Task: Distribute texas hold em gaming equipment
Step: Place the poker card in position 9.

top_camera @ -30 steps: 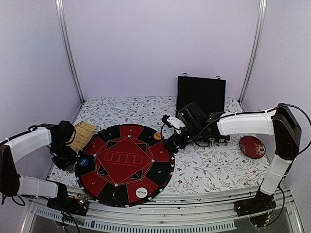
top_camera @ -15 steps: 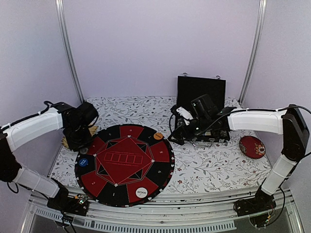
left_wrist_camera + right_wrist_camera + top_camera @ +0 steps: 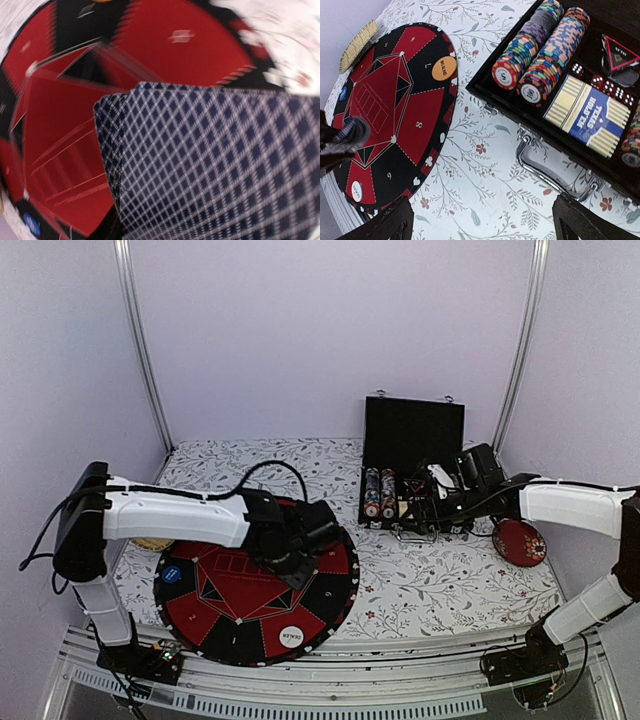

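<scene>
Playing cards (image 3: 215, 165): a stack with blue diamond-pattern backs up, held above the red middle of the round mat (image 3: 215, 625); the left wrist view is blurred.
Left gripper (image 3: 305, 532): clamped on the card stack, out over the mat's far-right part.
Right gripper (image 3: 487, 222): jaws spread wide with nothing between them, over the floral cloth (image 3: 485, 170) just in front of the open case (image 3: 413, 435).
Orange disc (image 3: 444, 68): reads "BIG BLIND"; lies on the mat's rim on the side nearest the case.
White disc (image 3: 291, 636): reads "DEALER"; lies on the mat's near edge.
Blue disc (image 3: 172, 575): on the mat's left edge; its writing is too small to read.
Mat numerals: "8" and "9" are legible on the outer segments.
Case contents: two chip rows (image 3: 540, 55) with front chips marked "5" and "100"; a blue-and-cream box (image 3: 587, 115) printed "TEXAS HOLD'EM"; red dice (image 3: 610, 86).
</scene>
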